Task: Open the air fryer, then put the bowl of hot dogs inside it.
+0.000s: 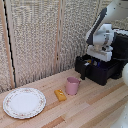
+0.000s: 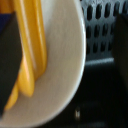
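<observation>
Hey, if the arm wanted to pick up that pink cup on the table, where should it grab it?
Probably by the rim, coming straight down from above: the pink cup stands upright, mouth open, and its handle shows on the right. The orange block lies close beside it.

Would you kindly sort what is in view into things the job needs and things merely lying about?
Job: air fryer with its drawer pulled out; white bowl; hot dogs; gripper.

Lying about: pink cup; patterned plate; orange-yellow block.
</observation>
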Motion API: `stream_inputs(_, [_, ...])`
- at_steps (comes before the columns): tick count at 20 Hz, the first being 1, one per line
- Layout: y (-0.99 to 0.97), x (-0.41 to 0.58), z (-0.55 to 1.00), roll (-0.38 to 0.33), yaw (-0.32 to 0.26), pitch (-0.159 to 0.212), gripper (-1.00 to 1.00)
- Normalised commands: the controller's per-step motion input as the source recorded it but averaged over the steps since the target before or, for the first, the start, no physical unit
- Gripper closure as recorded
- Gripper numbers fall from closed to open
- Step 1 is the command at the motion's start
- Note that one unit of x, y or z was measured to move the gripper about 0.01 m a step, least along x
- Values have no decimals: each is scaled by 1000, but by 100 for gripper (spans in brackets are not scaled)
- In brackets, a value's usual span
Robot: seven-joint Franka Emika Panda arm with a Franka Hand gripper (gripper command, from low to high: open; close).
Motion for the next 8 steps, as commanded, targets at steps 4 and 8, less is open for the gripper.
stream_inputs(4, [2,56,825,-33,-56,44,-100])
stream_inputs(8, [0,63,929,-5,-147,39,-100])
